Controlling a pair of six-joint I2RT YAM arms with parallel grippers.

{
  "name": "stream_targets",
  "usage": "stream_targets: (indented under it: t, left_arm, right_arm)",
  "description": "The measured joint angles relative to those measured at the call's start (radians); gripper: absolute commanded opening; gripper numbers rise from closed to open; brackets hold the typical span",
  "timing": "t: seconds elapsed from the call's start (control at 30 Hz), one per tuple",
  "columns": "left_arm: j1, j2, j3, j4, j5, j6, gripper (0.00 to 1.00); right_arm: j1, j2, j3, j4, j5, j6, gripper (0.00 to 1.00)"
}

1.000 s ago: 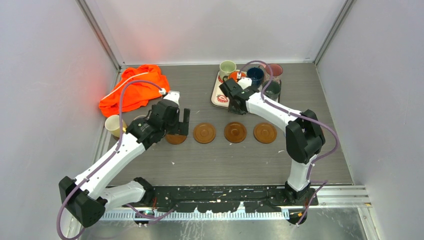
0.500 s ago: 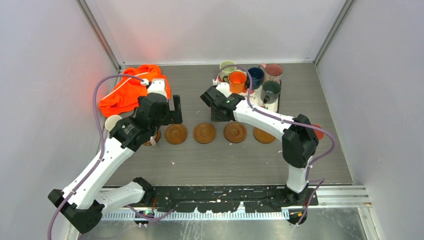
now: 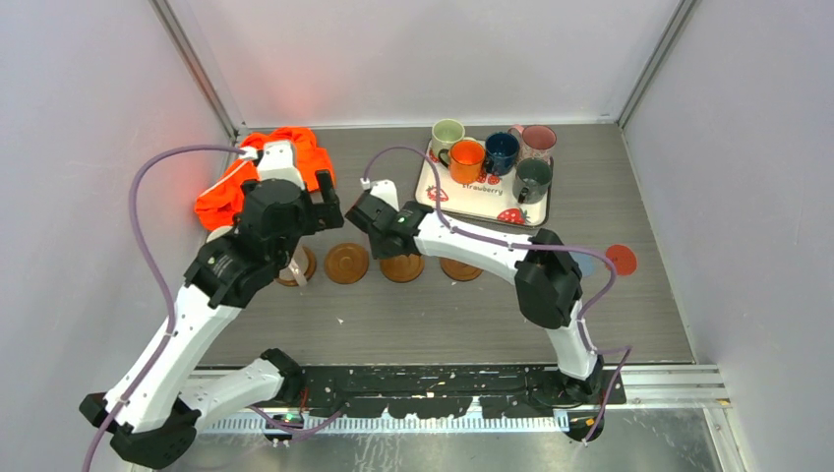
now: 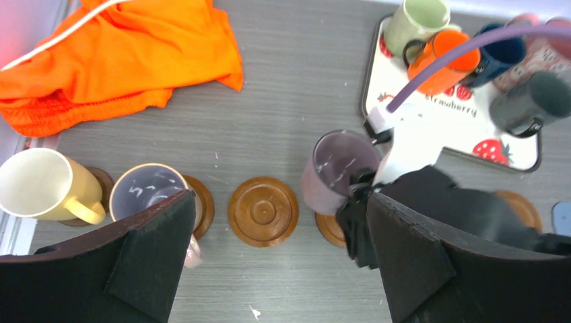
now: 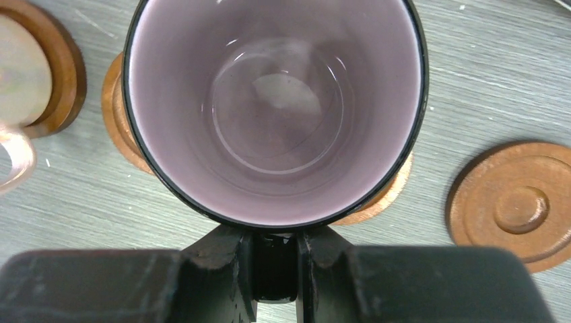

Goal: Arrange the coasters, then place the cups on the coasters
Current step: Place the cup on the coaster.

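Grey tabletop [image 3: 393,315] carries orange cloth [image 3: 218,202] back-left, strawberry tray [image 3: 472,200] back-right, brown coasters [image 3: 346,264] in a mid row, red coaster [image 3: 621,260] and light-blue coaster [image 4: 563,219] right.

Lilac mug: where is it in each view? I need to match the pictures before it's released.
Top external: not visible, hidden under the right gripper near the middle of the coaster row.
Left wrist: lilac mug sits centre-right, with the right gripper at its lower right.
Right wrist: it fills the upper centre, seen from above.
Shared landmark: the coaster below it, also seen at and.
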Motion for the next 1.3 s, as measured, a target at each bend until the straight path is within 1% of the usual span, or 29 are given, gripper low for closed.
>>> stream_targets:
  t: [0.23, 0.5, 0.83, 1.3]
  left_arm:
    - [0.000, -0.069, 0.039, 0.021, -0.041, 0.001, 1.00]
    - [0.000, -0.072, 0.040, 0.031, -0.042, 0.001, 1.00]
    - [0.000, -0.089, 0.033, 0.031, -0.043, 0.001, 1.00]
    - [0.000, -0.095, 0.007, 0.031, -0.043, 0.001, 1.00]
  right_arm:
    - [0.051, 0.080, 0.098, -0.007, -0.010, -0.025, 0.01]
    - [0.105, 0.159, 0.190, -0.008, -0.010, -0.058, 0.01]
    - [0.140, 0.221, 0.216, -0.011, -0.011, -0.074, 0.00]
    - [0.147, 0.249, 0.228, -0.002, -0.013, -0.082, 0.01]
